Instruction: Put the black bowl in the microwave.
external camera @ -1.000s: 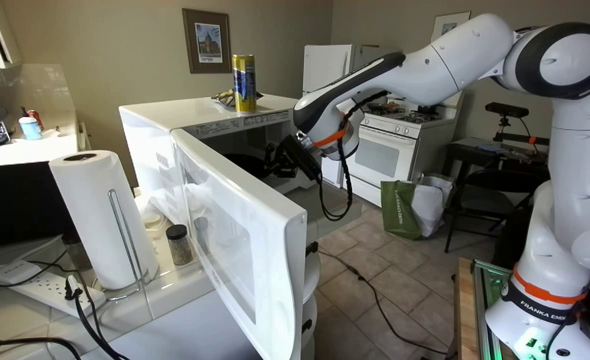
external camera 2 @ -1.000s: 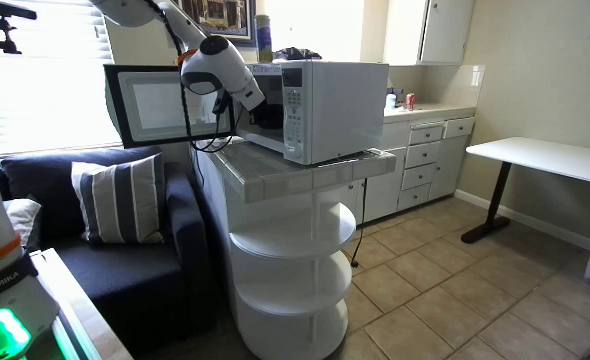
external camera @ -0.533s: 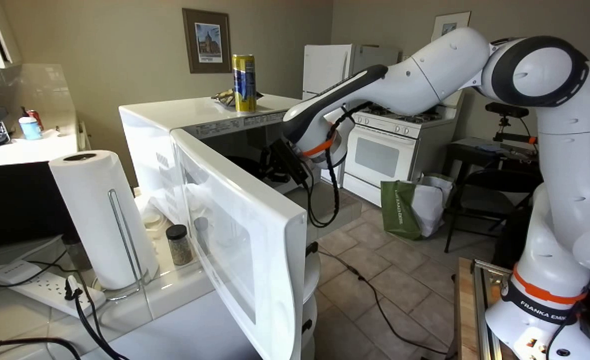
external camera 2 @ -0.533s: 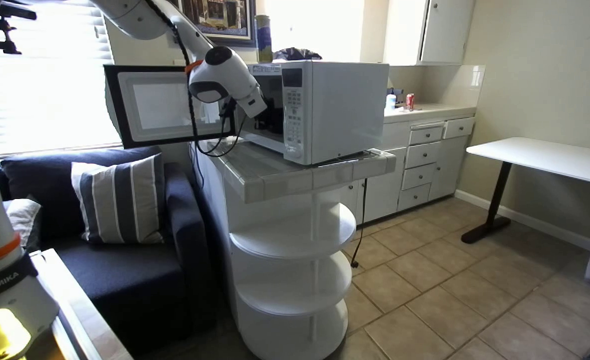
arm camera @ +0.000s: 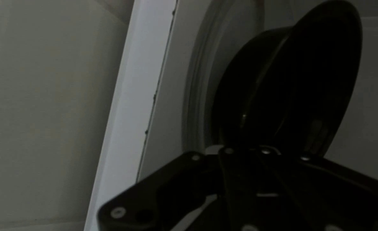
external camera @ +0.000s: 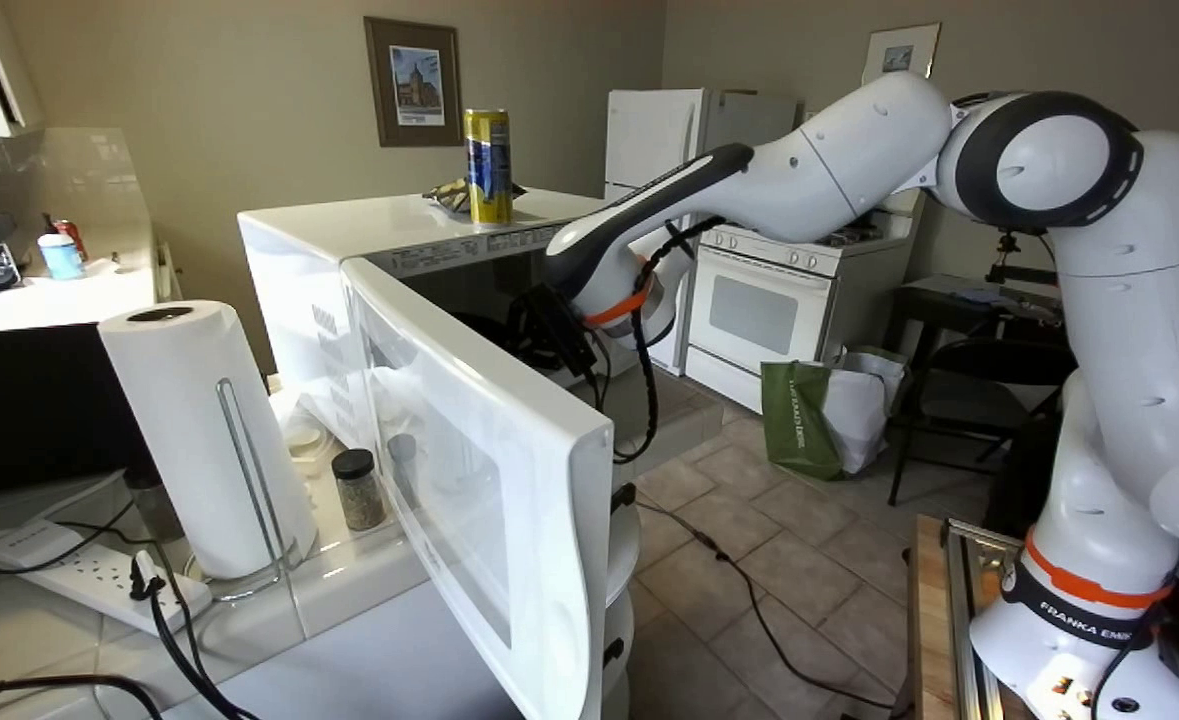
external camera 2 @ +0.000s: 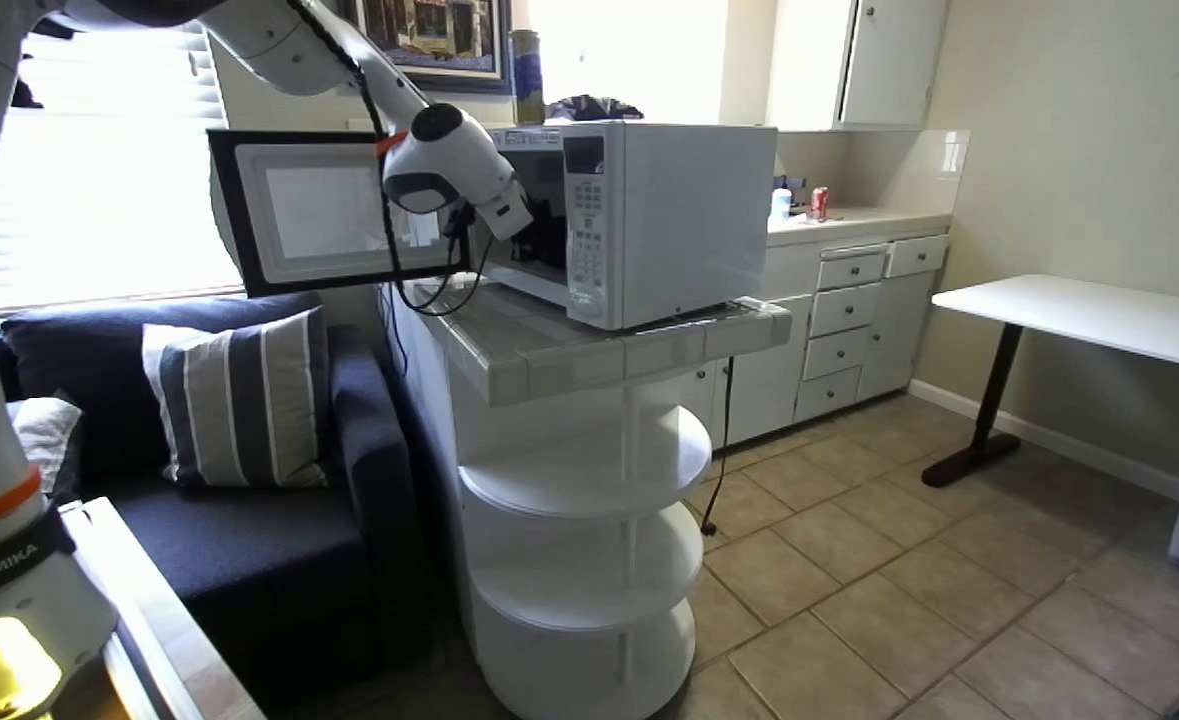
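Note:
The white microwave [external camera: 349,230] stands with its door [external camera: 489,480] wide open; it also shows in an exterior view [external camera 2: 689,220]. My gripper [external camera: 527,335] reaches into its dark cavity. In the wrist view the black bowl [arm camera: 291,80] is just ahead of my gripper [arm camera: 240,139], over the clear turntable [arm camera: 193,106]. The bowl looks tilted against the turntable. The fingers are close together and shut on the bowl's near edge; the fingertips themselves are dark and hard to see. I cannot tell whether the bowl touches the turntable.
A yellow and blue can [external camera: 489,165] and a crumpled bag [external camera: 449,195] stand on top of the microwave. A paper towel roll [external camera: 204,440] and a spice jar [external camera: 358,490] stand beside the open door. The tiled counter [external camera 2: 549,340] supports the microwave.
The arm has lowered and moved farther into the microwave, carrying the bowl. The movement is smaller in the last half second. The door has not moved.

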### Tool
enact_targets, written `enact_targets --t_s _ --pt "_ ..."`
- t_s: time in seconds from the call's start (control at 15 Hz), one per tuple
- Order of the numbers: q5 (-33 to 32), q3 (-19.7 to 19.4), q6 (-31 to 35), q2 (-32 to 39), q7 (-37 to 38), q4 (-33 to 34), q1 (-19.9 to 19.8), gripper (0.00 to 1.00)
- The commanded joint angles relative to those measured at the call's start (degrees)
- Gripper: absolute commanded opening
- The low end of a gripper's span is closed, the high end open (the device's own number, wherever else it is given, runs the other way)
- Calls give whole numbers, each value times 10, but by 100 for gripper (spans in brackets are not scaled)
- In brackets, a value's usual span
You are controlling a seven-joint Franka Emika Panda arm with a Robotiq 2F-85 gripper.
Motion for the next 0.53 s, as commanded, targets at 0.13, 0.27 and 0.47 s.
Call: enact_targets --t_s 0.13,0.27,0.47 --pt "-7 -4 21 30 10 31 12 2" --pt "-9 -4 24 34 6 37 14 33" --pt "-14 -3 20 31 3 37 16 56"
